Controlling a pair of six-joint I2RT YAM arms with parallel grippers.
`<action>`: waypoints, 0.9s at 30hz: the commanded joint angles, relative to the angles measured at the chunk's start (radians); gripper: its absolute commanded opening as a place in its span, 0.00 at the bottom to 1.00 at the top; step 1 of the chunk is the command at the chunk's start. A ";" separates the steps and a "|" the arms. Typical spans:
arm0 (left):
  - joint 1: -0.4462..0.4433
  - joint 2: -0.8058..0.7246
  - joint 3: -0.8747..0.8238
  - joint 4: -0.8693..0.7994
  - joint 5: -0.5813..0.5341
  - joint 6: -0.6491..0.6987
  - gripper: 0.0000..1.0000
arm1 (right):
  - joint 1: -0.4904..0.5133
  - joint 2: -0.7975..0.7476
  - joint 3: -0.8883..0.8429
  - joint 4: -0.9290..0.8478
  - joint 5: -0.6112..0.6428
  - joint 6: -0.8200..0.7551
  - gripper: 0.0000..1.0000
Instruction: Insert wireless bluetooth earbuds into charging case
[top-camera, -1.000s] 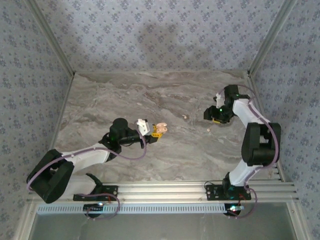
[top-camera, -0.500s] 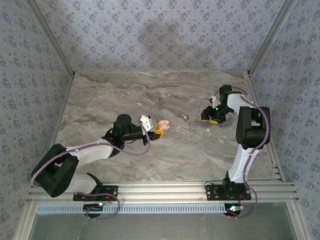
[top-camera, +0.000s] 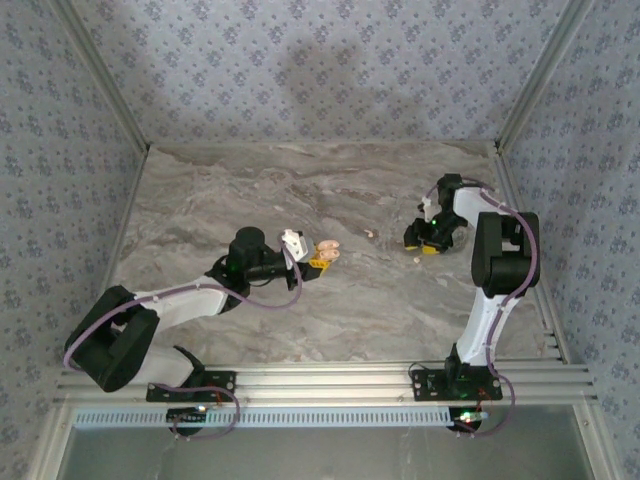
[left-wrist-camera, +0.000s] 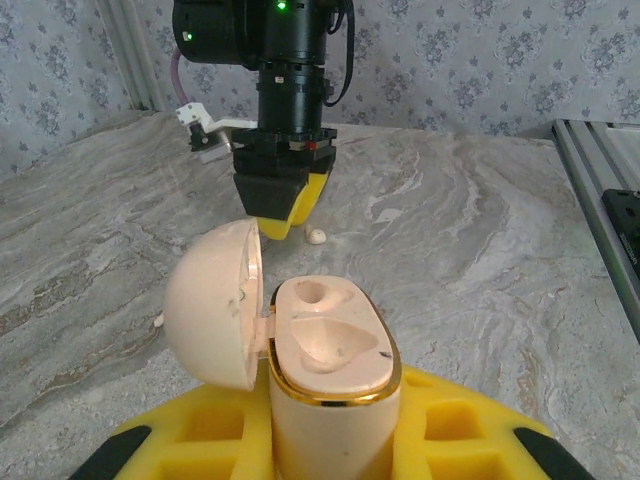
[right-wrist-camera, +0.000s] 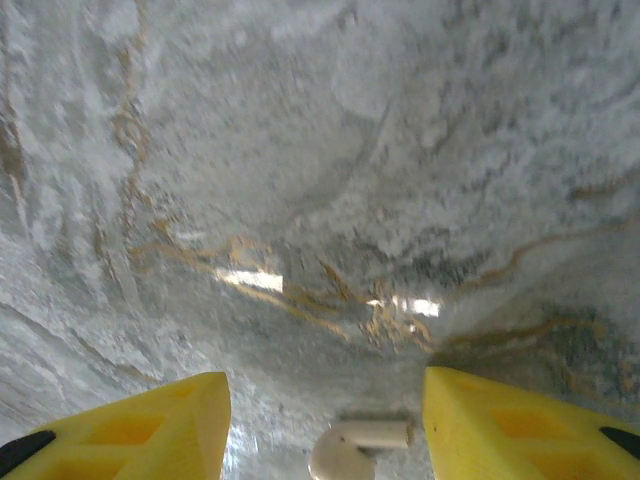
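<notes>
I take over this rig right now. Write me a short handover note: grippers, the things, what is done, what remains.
Left gripper: shut on the charging case, lid open, both sockets empty.
Right gripper: open, pointing down, jaws either side of one earbud on the table, not gripping it.
Second earbud: loose on the table, between the two grippers.
Done: case open and held.
To do: pick and seat both earbuds.

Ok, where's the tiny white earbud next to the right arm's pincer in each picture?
Top external: earbud right of middle, just below the right pincer.
Left wrist: earbud upper middle, just right of the right pincer.
Right wrist: earbud at the bottom edge, between the right pincer's yellow fingers.
Shared landmark: those yellow fingers.
</notes>
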 joint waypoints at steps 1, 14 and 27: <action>-0.007 -0.007 0.036 -0.006 0.009 -0.002 0.18 | 0.003 -0.035 -0.017 -0.092 0.024 -0.025 0.55; -0.007 -0.041 0.025 -0.043 0.004 0.006 0.18 | 0.042 -0.127 -0.002 -0.181 0.070 -0.033 0.54; -0.007 -0.044 0.031 -0.061 -0.014 0.015 0.17 | 0.063 0.008 0.146 -0.147 0.037 -0.069 0.54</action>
